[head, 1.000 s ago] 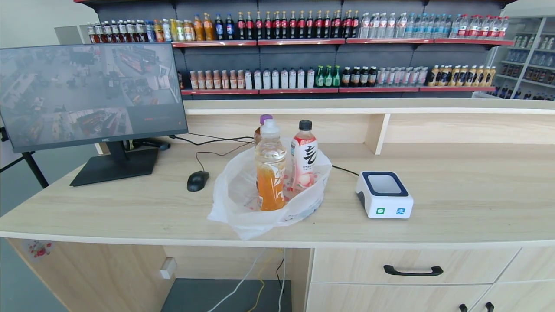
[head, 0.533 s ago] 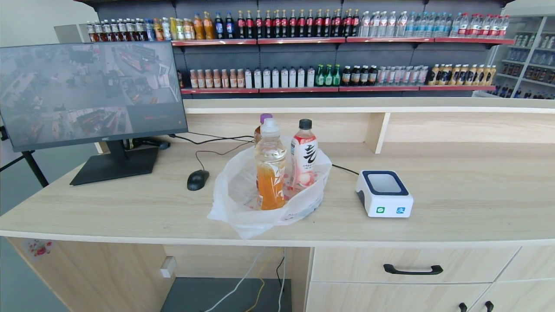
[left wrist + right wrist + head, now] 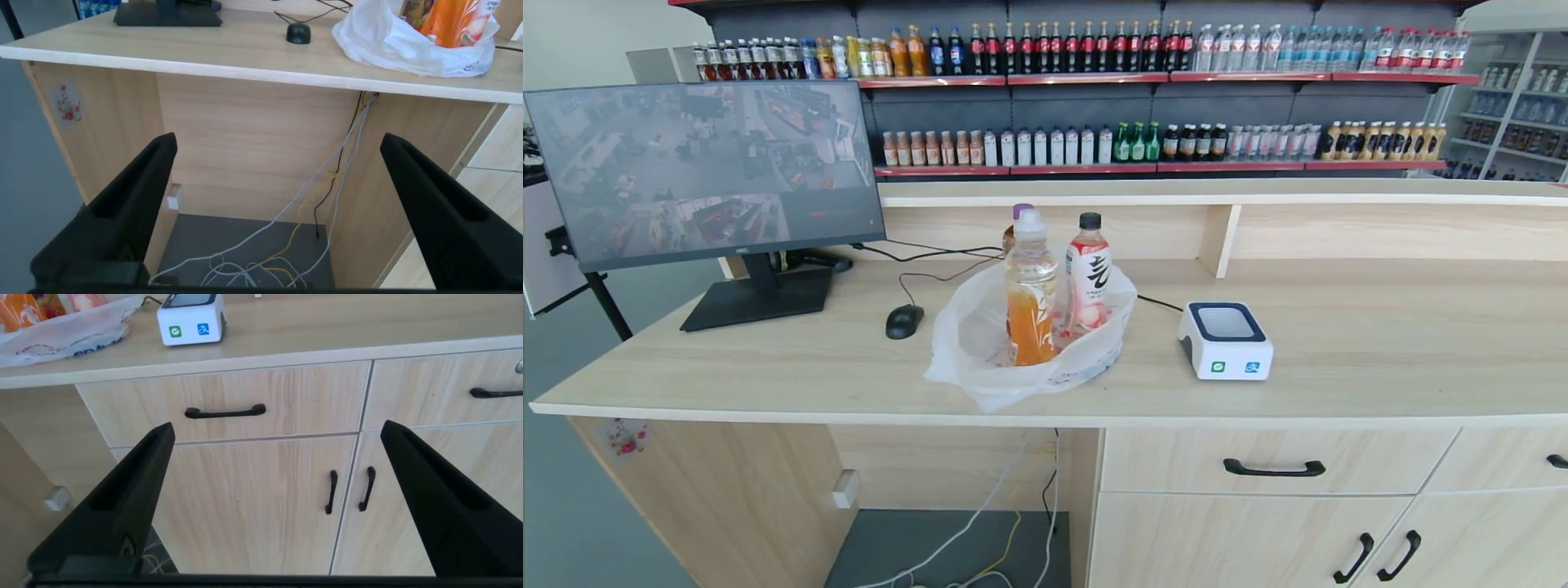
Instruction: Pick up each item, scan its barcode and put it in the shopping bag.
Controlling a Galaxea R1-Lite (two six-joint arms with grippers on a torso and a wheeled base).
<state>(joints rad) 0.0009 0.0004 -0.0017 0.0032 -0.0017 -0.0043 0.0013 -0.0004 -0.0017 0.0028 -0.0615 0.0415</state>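
White plastic shopping bag (image 3: 977, 363) on the worktop (image 3: 1380, 343) holds three upright bottles (image 3: 1031, 306), seemingly scanned and packed; scanner (image 3: 1225, 341) at its 3 o'clock; both arms' jaws wide apart, empty.

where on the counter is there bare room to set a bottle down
Widest bare stretch: the counter right of the scanner, out to its end. A smaller patch lies along the front edge, left of the bag, in front of the mouse and monitor base. Crowded: the middle, where the bag holds three bottles; the bag-to-scanner gap is narrow.
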